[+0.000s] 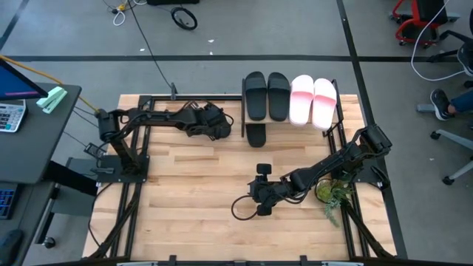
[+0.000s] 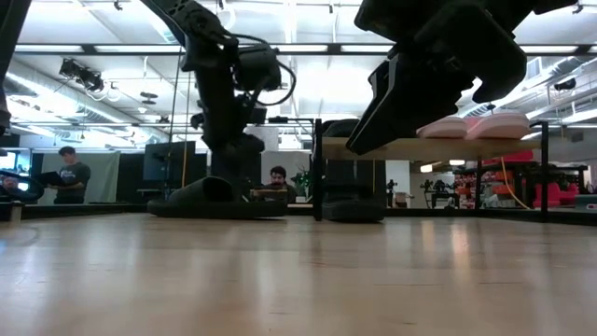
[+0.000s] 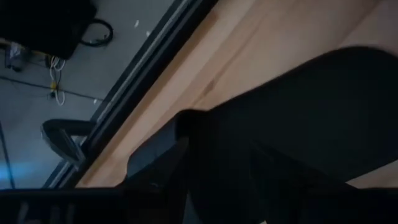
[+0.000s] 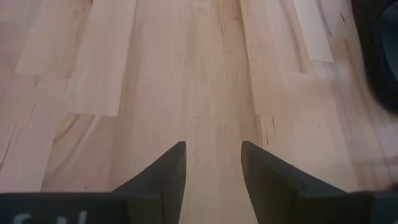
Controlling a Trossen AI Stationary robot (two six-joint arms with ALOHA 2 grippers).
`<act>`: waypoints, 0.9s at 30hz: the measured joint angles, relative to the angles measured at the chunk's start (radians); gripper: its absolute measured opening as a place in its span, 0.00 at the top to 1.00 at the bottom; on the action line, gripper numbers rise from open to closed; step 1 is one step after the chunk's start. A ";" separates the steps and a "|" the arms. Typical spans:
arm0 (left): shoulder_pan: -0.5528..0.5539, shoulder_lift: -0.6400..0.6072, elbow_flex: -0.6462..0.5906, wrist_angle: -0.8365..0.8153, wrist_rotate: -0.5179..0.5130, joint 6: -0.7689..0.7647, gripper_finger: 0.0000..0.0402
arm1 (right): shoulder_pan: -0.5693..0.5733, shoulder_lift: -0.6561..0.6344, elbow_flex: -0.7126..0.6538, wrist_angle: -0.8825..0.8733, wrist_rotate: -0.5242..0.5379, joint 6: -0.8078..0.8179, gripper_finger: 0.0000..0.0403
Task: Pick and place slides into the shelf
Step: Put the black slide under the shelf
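At twelve o'clock on the wooden table (image 1: 192,177), the shelf (image 2: 420,147); on its top board, four slides side by side, toes toward twelve: a black pair (image 1: 267,96) on the nine o'clock half, a pale pink pair (image 1: 313,101) on the three o'clock half; all four lying flat, soles down, each just beside its neighbour.

Under the top board, low down, a fifth slide (image 1: 256,134), black, poking out past the six o'clock edge below the black pair; from table height, the same one sitting dark between the thin posts.

Just off the shelf's nine o'clock side, the left gripper (image 1: 214,122), reaching in from nine o'clock on a long stretched arm; from table height, over the last black slide (image 2: 215,198), which lies flat on the table, just beside the shelf's post and outside it; in the left wrist view, that slide filling much of the picture, black against pale planks; dark on dark there, so no telling whether closed on the slide or not.

At six o'clock of the shelf and well apart from it, near the table's middle, the right gripper (image 1: 262,198), coming in from between two and three o'clock; in its wrist view (image 4: 211,146) moderately parted, nothing held, only bare planks in the gap; from table height, hanging clear above the tabletop.

Beyond the table, two people in the room behind.
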 joint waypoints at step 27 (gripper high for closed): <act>0.008 0.082 -0.001 -0.071 -0.112 0.011 0.66 | 0.000 0.000 0.000 0.000 0.000 -0.024 0.60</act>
